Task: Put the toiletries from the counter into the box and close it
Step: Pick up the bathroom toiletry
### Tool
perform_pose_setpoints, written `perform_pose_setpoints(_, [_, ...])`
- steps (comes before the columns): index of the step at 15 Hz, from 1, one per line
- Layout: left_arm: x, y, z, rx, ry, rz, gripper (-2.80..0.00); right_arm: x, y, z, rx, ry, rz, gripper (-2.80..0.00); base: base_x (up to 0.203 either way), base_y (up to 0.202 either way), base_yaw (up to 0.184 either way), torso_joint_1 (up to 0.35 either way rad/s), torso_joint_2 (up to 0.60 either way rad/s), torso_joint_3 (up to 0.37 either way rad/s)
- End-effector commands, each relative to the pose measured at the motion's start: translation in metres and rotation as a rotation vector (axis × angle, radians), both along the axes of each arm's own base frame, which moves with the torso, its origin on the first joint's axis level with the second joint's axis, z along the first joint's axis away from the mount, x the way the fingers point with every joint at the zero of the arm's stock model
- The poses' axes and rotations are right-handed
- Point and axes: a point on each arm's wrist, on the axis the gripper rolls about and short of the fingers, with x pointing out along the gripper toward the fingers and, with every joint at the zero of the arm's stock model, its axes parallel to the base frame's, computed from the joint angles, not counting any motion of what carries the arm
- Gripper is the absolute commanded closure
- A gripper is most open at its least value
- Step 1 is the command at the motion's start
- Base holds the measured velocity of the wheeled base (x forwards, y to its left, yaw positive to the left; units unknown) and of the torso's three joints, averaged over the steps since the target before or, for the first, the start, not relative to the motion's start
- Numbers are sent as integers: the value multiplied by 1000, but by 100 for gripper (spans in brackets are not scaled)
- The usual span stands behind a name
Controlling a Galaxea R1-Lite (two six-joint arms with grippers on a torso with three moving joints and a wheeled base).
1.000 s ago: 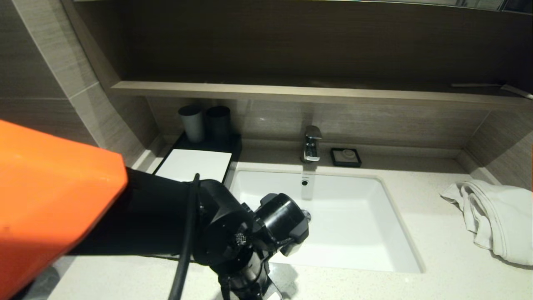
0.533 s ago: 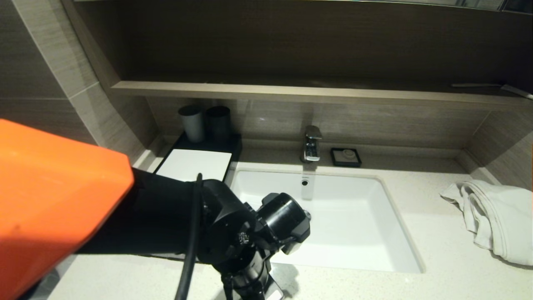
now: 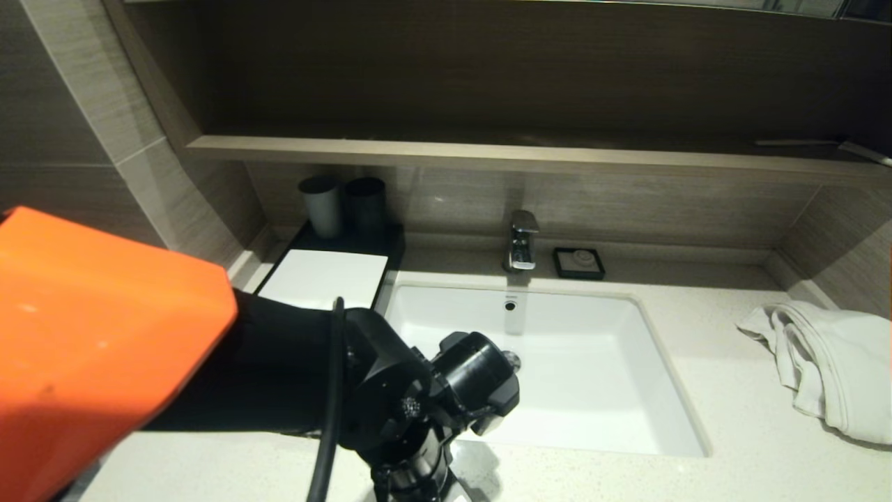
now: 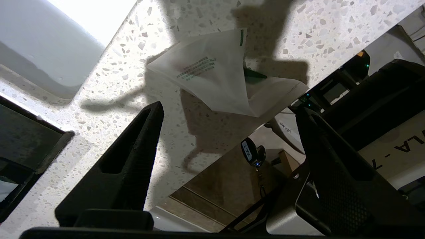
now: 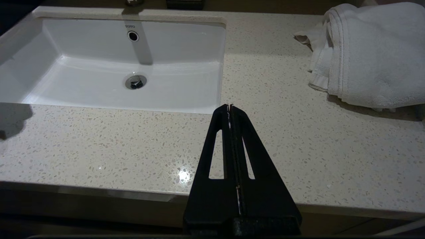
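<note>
Head view, nearest: the left arm's orange and black bulk fills the lower left and hides the surface (image 3: pixel 697 460) beneath it; the left end effector is cut off at the bottom edge there.
Left end effector (image 4: pixel 229 119): in the left wrist view its two black fingers (image 4: pixel 132 156) stand wide apart with nothing between them, poised over the front edge of the surface.
Packets (image 4: pixel 215 73): two translucent white wrappers lie overlapped on the speckled stone just beyond the fingertips, at the front edge; the upper one bears small green print and a green stripe, too small to read. The lower one is largely covered, with a whitish part and a dark green patch showing. Neither touches the fingers.
Shadows: the arm's shadow falls across the packets and the stone around them.
Right end effector (image 5: pixel 229 108): fingers pressed together, holding nothing, raised near the surface's front edge, seen only in the right wrist view.
Sink (image 3: pixel 627 418): white, sunken; its near left corner is covered by the left wrist.
Towel (image 3: pixel 829 362): white, crumpled at the far right, cut by the frame edge.
Box (image 3: pixel 324 275): black with a white top panel, left of the sink; its front is hidden by the arm, so the drawer cannot be seen.
Cups (image 3: pixel 343 202): two dark ones at the back of the box.
Tap (image 3: pixel 521 240) and soap dish (image 3: pixel 578 262): at the rear, behind the sink.
</note>
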Motion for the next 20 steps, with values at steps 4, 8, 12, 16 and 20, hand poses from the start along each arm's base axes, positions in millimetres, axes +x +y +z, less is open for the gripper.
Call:
perform_pose_setpoints(4, [-4, 0, -4, 17, 10, -14, -280, 0, 0, 0, 0, 0, 1, 0, 0, 0, 0, 0, 0, 0])
perform_pose_setpoints(8, [-4, -1, -8, 26, 18, -18, -280, 0, 0, 0, 0, 0, 1, 0, 0, 0, 0, 0, 0, 0])
perform_pose_setpoints(12, [-5, -3, -11, 36, 23, -22, -280, 0, 0, 0, 0, 0, 1, 0, 0, 0, 0, 0, 0, 0])
perform_pose_setpoints(16, [-5, -3, -13, 43, 27, -25, -280, 0, 0, 0, 0, 0, 1, 0, 0, 0, 0, 0, 0, 0])
perform_pose_setpoints(20, [-4, -4, -16, 50, 34, -25, -280, 0, 0, 0, 0, 0, 1, 0, 0, 0, 0, 0, 0, 0])
